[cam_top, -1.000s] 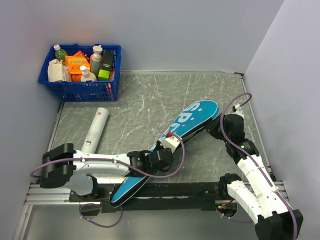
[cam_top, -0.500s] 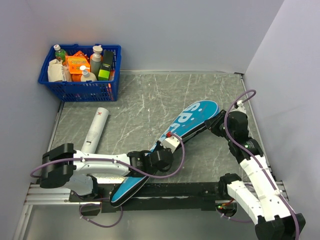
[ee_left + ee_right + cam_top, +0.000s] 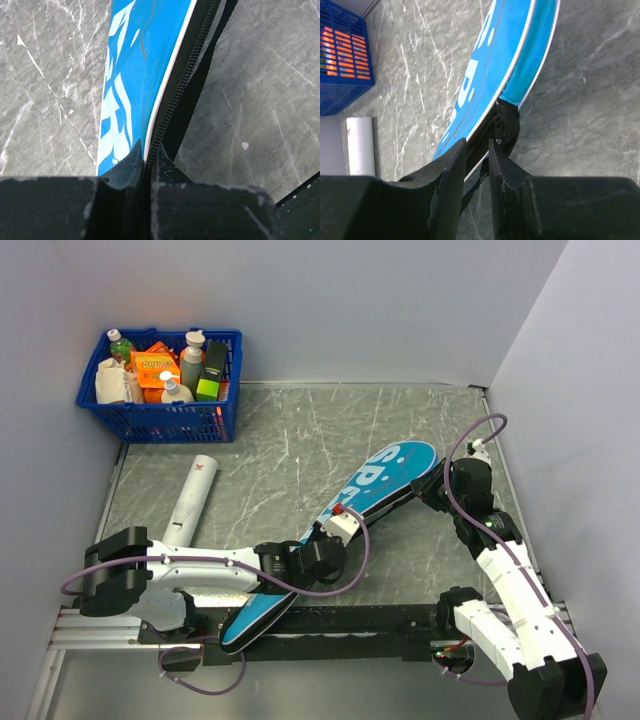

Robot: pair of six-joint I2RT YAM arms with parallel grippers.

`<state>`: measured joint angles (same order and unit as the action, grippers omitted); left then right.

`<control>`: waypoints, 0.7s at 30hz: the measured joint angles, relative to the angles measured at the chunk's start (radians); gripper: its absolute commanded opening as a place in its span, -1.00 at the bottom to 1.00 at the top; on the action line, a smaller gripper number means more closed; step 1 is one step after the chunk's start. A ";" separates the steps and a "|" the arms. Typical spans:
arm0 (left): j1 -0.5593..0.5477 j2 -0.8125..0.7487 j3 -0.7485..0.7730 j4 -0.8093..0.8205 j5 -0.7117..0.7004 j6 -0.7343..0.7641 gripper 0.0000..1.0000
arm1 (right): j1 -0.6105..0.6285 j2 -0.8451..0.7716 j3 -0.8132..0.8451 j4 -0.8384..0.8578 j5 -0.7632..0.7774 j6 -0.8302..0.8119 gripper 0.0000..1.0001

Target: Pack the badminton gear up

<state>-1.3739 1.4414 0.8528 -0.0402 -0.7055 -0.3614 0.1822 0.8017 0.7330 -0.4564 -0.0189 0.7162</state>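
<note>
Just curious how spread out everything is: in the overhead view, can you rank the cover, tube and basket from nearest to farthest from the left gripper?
1. Cover, pinched in the left gripper.
2. Tube, off to its left.
3. Basket, far left corner.

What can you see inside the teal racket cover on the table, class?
Only a black strip beside the zip teeth of the racket cover shows. The teal fabric covers the rest, so whatever may be packed inside is hidden.
</note>
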 measured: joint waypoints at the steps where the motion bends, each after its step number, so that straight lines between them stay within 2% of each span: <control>1: 0.000 0.000 0.000 0.000 0.000 0.000 -0.98 | -0.002 0.000 0.000 0.000 0.000 0.000 -0.36; 21: 0.000 0.000 0.000 0.000 0.001 0.000 -0.98 | -0.033 0.007 -0.051 0.045 0.000 -0.001 -0.40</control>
<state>-1.3735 1.4414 0.8524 -0.0406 -0.7044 -0.3611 0.1493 0.8089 0.6815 -0.4114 -0.0193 0.7155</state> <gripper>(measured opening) 0.067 0.300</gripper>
